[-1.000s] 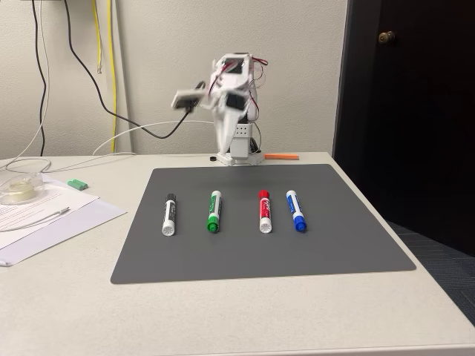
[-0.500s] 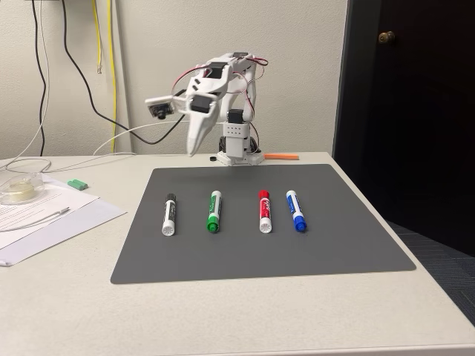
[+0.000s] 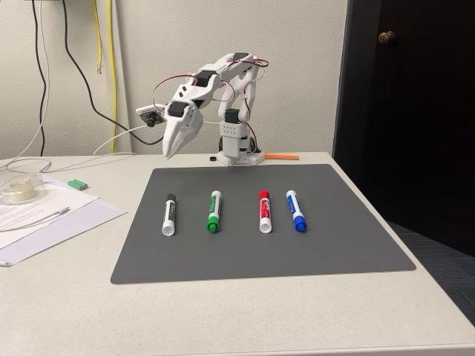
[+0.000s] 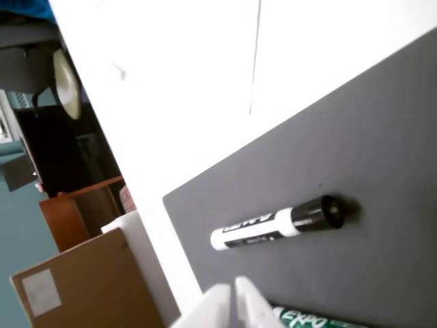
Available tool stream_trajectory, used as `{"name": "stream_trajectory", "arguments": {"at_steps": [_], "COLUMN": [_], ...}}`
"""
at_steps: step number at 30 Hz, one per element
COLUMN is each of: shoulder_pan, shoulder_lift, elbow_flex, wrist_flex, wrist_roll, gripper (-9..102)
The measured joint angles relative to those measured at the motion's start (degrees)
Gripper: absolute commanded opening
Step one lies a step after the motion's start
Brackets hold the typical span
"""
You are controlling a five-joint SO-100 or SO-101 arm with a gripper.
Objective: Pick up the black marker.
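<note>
The black marker (image 3: 169, 214), a white barrel with a black cap, lies leftmost in a row of markers on the grey mat (image 3: 334, 237). In the wrist view the black marker (image 4: 280, 222) lies flat on the mat (image 4: 382, 137), cap to the right. My white gripper (image 3: 169, 153) hangs in the air over the mat's back-left corner, pointing down, well above and behind the marker. Its fingertips (image 4: 217, 301) show at the bottom edge of the wrist view, pressed close together and holding nothing.
Green (image 3: 214, 211), red (image 3: 263, 211) and blue (image 3: 296, 211) markers lie to the right of the black one. Papers (image 3: 44, 211), a round clear dish (image 3: 18, 189) and a small green block (image 3: 77, 182) sit left of the mat. An orange strip (image 3: 281, 156) lies by the arm's base.
The arm has unfolded from its upright pose. The gripper has swung forward, down and to the left, toward the mat's back-left corner. The markers have not moved.
</note>
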Motion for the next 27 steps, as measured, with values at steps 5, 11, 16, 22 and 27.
{"name": "stream_trajectory", "arguments": {"at_steps": [5, 11, 16, 22, 27], "shoulder_pan": [-0.2, -0.3, -1.8, -1.8, -2.2], "shoulder_lift": [-0.5, -0.7, -0.4, -0.4, 0.7], "elbow_flex": [-0.3, -1.1, -1.2, -1.2, -1.2], "wrist_flex": [0.2, 1.7, 1.8, 1.3, 1.3], "wrist_roll": [2.5, 5.6, 8.4, 8.5, 8.5], "gripper": [0, 0, 0, 0, 0]}}
